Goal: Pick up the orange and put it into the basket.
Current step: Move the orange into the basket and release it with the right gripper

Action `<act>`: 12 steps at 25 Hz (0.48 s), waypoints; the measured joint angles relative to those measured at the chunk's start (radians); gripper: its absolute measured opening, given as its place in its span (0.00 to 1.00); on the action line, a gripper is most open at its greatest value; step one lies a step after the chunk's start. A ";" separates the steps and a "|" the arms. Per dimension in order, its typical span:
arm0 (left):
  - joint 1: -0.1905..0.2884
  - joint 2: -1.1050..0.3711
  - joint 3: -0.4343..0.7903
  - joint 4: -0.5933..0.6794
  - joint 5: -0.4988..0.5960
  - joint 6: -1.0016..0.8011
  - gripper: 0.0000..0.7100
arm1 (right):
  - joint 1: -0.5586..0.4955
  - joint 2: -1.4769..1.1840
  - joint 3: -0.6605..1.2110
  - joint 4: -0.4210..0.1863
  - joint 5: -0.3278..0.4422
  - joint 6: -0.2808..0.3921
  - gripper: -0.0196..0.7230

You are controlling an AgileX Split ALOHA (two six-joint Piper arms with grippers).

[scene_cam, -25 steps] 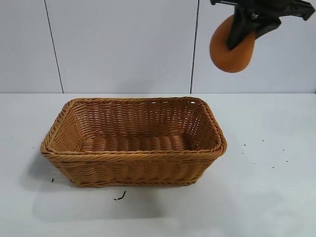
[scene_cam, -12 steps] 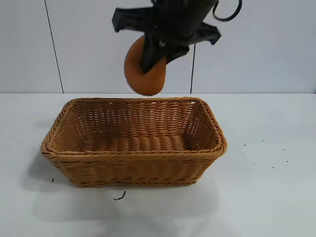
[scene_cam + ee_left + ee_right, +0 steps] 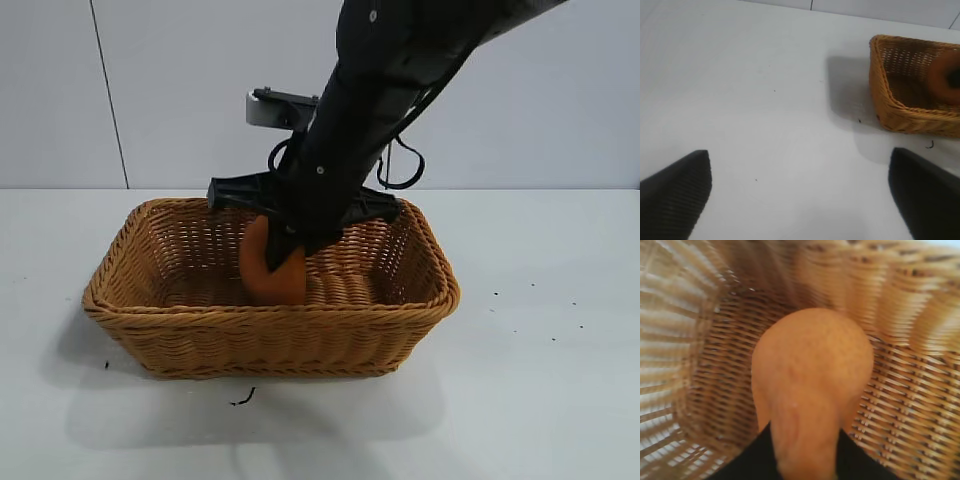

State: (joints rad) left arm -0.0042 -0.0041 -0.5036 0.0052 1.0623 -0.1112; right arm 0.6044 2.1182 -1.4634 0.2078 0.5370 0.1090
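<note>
Orange point(image 3: 272, 270) lower now, in right tool point(image 3: 283, 258), inside basket point(image 3: 270, 328).

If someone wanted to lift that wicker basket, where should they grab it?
Probably by the braided rim of the basket at a short end, coming from above: the rim is a firm raised edge, the sides slope, and the right tool with the orange fills the middle.

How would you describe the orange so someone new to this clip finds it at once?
Start at the tan wicker basket in the middle of the white table. Inside it, below the rim, the right gripper is shut on the orange. It is the only smooth, rounded, matte orange thing among woven strands.
</note>
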 joint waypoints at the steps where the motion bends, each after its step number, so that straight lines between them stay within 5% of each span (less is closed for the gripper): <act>1: 0.000 0.000 0.000 0.000 0.000 0.000 0.98 | 0.000 0.003 0.000 0.000 0.003 -0.002 0.17; 5: 0.000 0.000 0.000 -0.005 0.000 0.000 0.98 | 0.000 0.005 0.000 0.001 0.016 -0.016 0.41; 8: 0.000 0.000 0.000 -0.005 0.000 0.000 0.98 | 0.000 0.005 -0.002 0.003 0.031 -0.037 0.80; 12: 0.000 0.000 0.000 0.000 0.000 0.000 0.98 | 0.000 0.002 -0.051 -0.004 0.104 -0.062 0.94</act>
State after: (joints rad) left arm -0.0042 -0.0041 -0.5036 0.0052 1.0623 -0.1112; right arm 0.6044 2.1199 -1.5146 0.2036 0.6415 0.0467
